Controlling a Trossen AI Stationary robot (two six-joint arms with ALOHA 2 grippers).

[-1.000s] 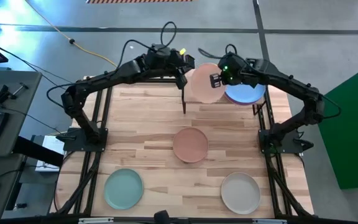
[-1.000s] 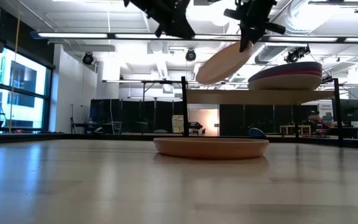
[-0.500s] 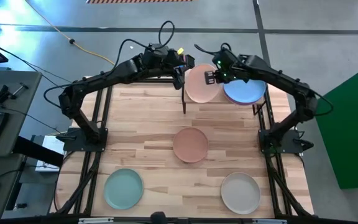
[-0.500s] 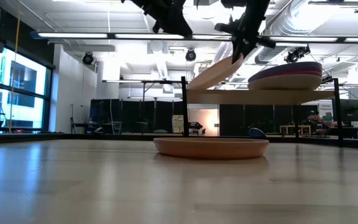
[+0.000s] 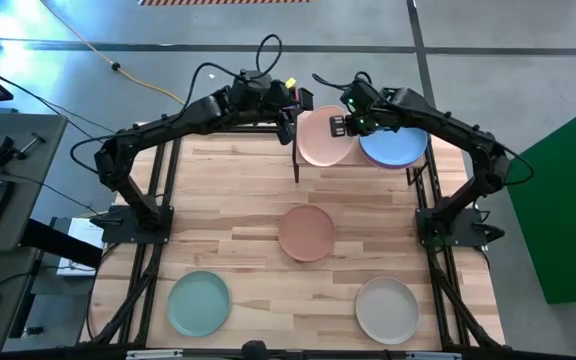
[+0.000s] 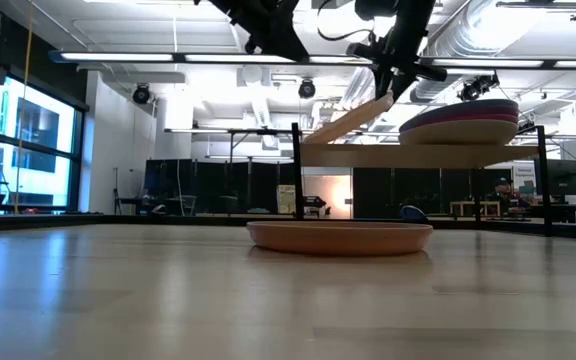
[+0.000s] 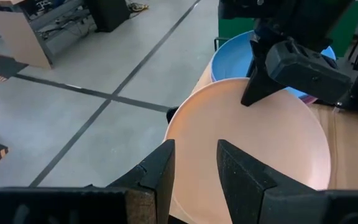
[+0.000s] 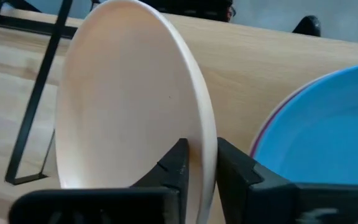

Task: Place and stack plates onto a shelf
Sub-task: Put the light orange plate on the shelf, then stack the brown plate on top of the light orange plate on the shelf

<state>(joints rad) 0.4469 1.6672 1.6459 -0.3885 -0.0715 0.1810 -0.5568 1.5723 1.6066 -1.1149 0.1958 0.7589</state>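
Observation:
My right gripper (image 5: 339,124) is shut on a peach plate (image 5: 320,140) over the shelf's (image 6: 418,155) left half. The plate is tilted (image 6: 353,118), its left edge low by the board and its right edge high. A stack topped by a blue plate (image 5: 396,148) sits on the shelf's right half (image 6: 458,122). My left gripper (image 5: 290,106) hovers open just left of the peach plate and touches nothing. A terracotta plate (image 5: 306,232) lies flat mid-table. My right gripper pinches the peach plate's raised right rim (image 8: 207,152) between its two fingers, one finger on the hollow face and one on the underside. The fingers come from above, pointing down (image 6: 388,88). The plate slopes down to the left, its low edge (image 6: 311,139) at the shelf board.
A mint green plate (image 5: 199,303) and a beige plate (image 5: 387,310) lie near the table's near edge, left and right. The shelf's black legs (image 5: 296,160) stand on the far part of the table. Open wood surrounds the terracotta plate.
My right gripper has moved left and down over the shelf. The peach plate came with it, went from hanging clear above the board to a flatter slope, and its left edge dropped to the board's left end. The stack stayed put.

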